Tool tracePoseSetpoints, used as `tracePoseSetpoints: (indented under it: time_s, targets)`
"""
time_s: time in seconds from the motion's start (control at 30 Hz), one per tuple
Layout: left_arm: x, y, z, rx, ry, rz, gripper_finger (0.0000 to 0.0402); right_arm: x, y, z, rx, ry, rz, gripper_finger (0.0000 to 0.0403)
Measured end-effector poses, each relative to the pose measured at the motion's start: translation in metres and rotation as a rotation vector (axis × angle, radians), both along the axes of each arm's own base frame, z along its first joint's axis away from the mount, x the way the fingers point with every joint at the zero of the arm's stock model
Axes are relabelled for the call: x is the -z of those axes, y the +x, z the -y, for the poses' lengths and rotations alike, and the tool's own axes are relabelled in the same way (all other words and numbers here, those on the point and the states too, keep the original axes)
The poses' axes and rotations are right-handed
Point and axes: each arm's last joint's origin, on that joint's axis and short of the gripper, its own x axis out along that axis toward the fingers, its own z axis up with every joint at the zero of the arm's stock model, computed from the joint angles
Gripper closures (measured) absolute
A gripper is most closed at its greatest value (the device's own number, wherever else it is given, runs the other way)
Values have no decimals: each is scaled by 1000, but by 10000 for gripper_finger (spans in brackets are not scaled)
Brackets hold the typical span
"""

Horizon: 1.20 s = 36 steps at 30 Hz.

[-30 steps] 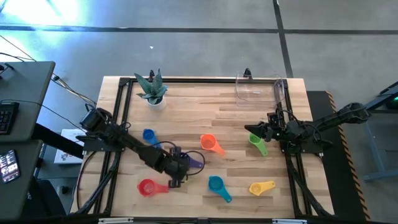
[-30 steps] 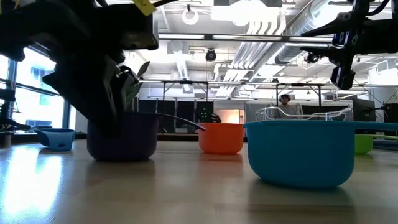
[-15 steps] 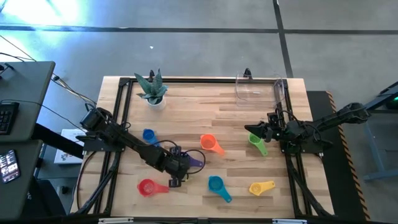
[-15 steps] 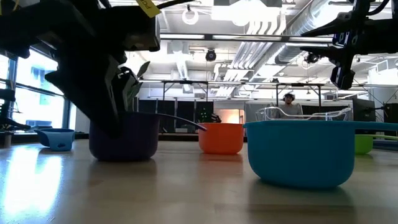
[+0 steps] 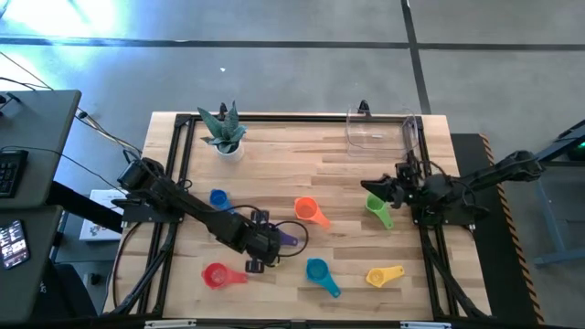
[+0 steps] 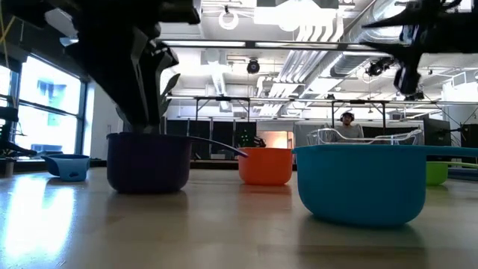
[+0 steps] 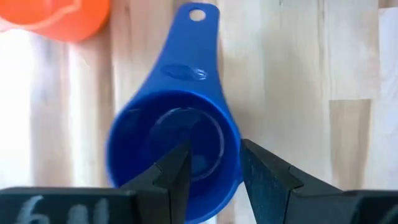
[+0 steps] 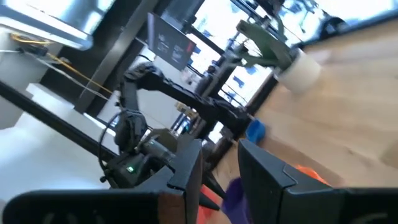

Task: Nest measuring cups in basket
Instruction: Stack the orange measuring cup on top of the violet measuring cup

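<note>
The left gripper (image 5: 265, 245) straddles the purple cup (image 5: 285, 238) rim, fingers parted, not clenched. Seven cups lie on the table (image 5: 338, 160). The right gripper (image 5: 395, 187), apparently empty, hovers well above the green cup (image 5: 377, 208). One clear basket (image 5: 382, 129) sits far right.

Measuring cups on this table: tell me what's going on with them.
The left tool is down at the rim of the purple cup, which sits on the table. The right tool hovers above the green cup. No cup is in the clear basket yet.
</note>
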Motion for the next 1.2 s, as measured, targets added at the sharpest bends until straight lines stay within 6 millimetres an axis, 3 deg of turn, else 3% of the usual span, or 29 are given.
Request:
tracePoseSetpoints:
  time_s: [0.27,0.63,0.93,1.2]
  targets:
    - [-26,5,-8,0,106,-27,275,-50,2,0,42,-191,-8,307]
    - [-52,14,-40,-50,241,-71,275,-92,25,-5,58,-319,-330,307]
    - [-78,19,-60,-83,287,-20,275,-78,57,6,-48,-192,-600,307]
    - [-111,2,-84,-200,270,71,275,-51,86,20,-117,-121,-747,307]
